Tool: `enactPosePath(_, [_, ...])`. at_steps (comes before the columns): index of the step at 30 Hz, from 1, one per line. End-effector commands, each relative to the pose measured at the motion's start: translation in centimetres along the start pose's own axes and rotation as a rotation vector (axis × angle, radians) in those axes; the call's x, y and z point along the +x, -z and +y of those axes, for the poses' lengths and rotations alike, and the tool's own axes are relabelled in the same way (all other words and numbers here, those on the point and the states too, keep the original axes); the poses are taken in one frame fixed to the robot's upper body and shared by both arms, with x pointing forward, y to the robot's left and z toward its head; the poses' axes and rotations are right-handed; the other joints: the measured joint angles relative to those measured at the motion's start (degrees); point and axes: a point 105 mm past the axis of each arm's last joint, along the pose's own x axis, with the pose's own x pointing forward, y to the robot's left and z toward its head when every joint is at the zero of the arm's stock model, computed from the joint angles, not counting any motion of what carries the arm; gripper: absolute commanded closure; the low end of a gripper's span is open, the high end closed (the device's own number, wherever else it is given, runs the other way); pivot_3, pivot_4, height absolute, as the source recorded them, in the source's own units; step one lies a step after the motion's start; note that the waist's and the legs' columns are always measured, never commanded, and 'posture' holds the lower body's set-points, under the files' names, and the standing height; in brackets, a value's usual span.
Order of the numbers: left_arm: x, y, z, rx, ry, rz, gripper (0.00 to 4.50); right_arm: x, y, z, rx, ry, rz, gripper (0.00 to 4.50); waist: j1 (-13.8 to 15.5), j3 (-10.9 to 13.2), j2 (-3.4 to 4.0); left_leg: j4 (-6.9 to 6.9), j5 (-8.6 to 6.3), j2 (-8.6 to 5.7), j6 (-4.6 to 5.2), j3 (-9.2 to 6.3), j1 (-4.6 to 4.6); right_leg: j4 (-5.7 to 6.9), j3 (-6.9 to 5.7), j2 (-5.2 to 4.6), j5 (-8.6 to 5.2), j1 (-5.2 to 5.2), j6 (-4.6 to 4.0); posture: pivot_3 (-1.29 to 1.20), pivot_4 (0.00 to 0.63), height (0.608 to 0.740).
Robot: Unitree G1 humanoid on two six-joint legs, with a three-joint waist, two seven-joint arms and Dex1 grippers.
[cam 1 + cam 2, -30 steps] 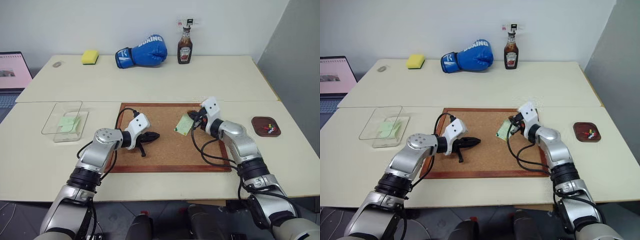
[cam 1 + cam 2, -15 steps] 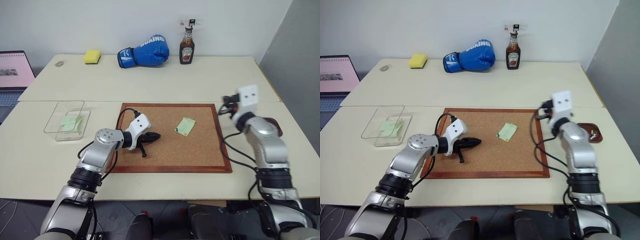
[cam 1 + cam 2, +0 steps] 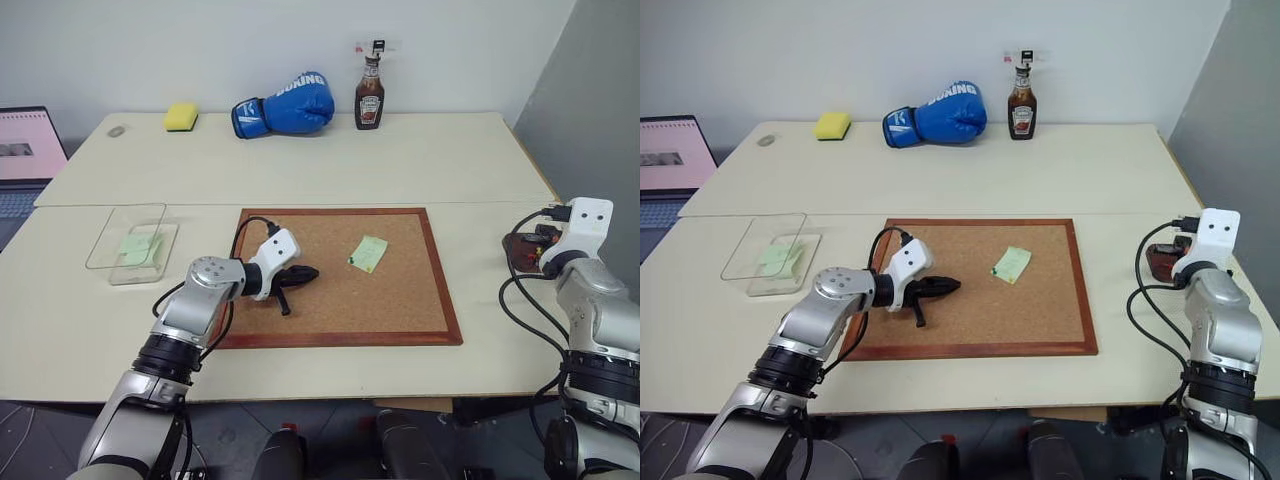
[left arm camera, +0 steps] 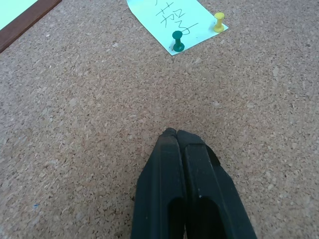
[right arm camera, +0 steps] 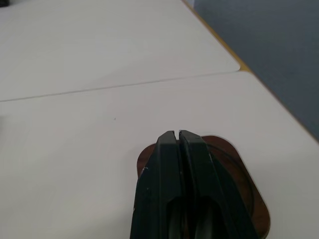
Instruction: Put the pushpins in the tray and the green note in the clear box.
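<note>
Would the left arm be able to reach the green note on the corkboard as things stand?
Probably yes: the left gripper hangs shut over bare cork, nothing between it and the green note, though two pushpins pin it down.

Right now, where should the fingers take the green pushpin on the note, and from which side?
Grip the green pushpin by its plastic head, coming from straight above the corkboard. The head stands up off the flat green note, and its narrow waist looks best to pinch; the yellow pushpin stands apart.

- We see the corkboard [image 3: 340,275] at mid-desk [image 3: 300,165], a note [image 3: 369,252] pinned on it.
- Left of it sits the clear box [image 3: 128,240]; the tray [image 3: 522,250] lies right.
- Behind stand the glove [image 3: 285,104] and bottle [image 3: 369,95].
</note>
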Motion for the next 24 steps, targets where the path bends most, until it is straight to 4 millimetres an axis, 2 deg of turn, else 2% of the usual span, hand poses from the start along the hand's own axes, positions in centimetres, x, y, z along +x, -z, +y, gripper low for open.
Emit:
enactPosePath(1, [0.73, 0.89, -0.88, -0.005, 0.044, 0.037, 4.5, 0.23, -0.98, -1.01, 0.057, 0.024, -0.024, 4.48, 0.0, 0.0, 0.0, 0.0, 0.0, 0.0, 0.0, 0.0, -0.01, 0.0, 0.0, 0.0, 0.0, -0.01, 0.0, 0.0, 0.15, 0.74])
enactPosePath(8, [0.16, 1.39, -0.99, -0.01, 0.042, 0.049, 4.5, 0.53, -0.77, -0.78, 0.075, 0.02, -0.016, 4.48, 0.1, 0.0, 0.0, -0.01, 0.0, 0.0, 0.0, 0.0, -0.03, -0.03, -0.01, 0.0, 0.0, -0.02, 0.0, 0.0, 0.15, 0.74])
enactPosePath(10, [0.03, 1.41, -0.96, -0.01, 0.041, 0.05, 4.5, 0.65, -0.81, -0.76, 0.075, 0.02, -0.017, 4.04, 0.1, 0.0, 0.0, -0.01, 0.0, 0.0, 0.0, 0.0, -0.03, -0.03, -0.01, 0.0, 0.0, -0.02, 0.0, 0.0, 0.15, 0.74])
enactPosePath(11, [-0.01, 1.4, -0.92, -0.01, 0.04, 0.051, 4.5, 0.7, -0.85, -0.77, 0.075, 0.02, -0.018, 4.03, 0.0, 0.0, 0.0, -0.01, 0.0, 0.0, 0.0, 0.0, -0.03, -0.03, -0.01, 0.0, 0.0, -0.02, 0.0, 0.0, 0.15, 0.74])
enactPosePath(12, [-0.04, 1.38, -0.85, -0.009, 0.037, 0.051, 4.5, 0.77, -0.9, -0.8, 0.073, 0.021, -0.019, 3.71, 0.0, 0.0, 0.01, -0.01, 0.0, 0.0, 0.0, 0.0, -0.03, -0.03, -0.01, 0.0, 0.0, -0.02, 0.0, 0.0, 0.15, 0.74])
enactPosePath(13, [-0.06, 1.36, -0.76, -0.009, 0.034, 0.052, 4.5, 0.82, -0.96, -0.87, 0.068, 0.023, -0.02, 3.66, -0.1, 0.0, 0.01, -0.01, 0.0, 0.0, 0.0, 0.0, -0.03, -0.03, -0.01, 0.0, 0.0, -0.02, 0.0, 0.0, 0.15, 0.74])
enactPosePath(15, [-0.11, 1.35, -0.6, -0.003, 0.025, 0.053, 4.5, 0.89, -1.02, -1.01, 0.06, 0.029, -0.021, 3.13, -0.1, 0.0, 0.01, -0.01, 0.0, 0.0, 0.0, 0.0, -0.02, -0.03, 0.0, 0.0, 0.0, -0.02, 0.0, 0.0, 0.15, 0.74])
enactPosePath(18, [-0.12, 1.34, -0.54, 0.0, 0.023, 0.053, 4.5, 0.97, -1.13, -1.1, 0.058, 0.032, -0.023, 2.67, -0.1, 0.0, 0.01, -0.01, 0.0, 0.0, 0.0, 0.0, -0.02, -0.03, 0.0, 0.0, 0.0, -0.02, 0.0, 0.0, 0.15, 0.74])
enactPosePath(24, [-0.07, 1.37, -0.58, 0.001, 0.027, 0.053, 4.5, 0.87, -1.41, -1.33, 0.031, 0.044, -0.036, 1.43, -0.1, 0.0, 0.01, -0.02, 0.0, 0.0, 0.0, 0.0, -0.03, -0.04, 0.0, 0.0, -0.01, -0.03, 0.0, 0.0, 0.15, 0.74])
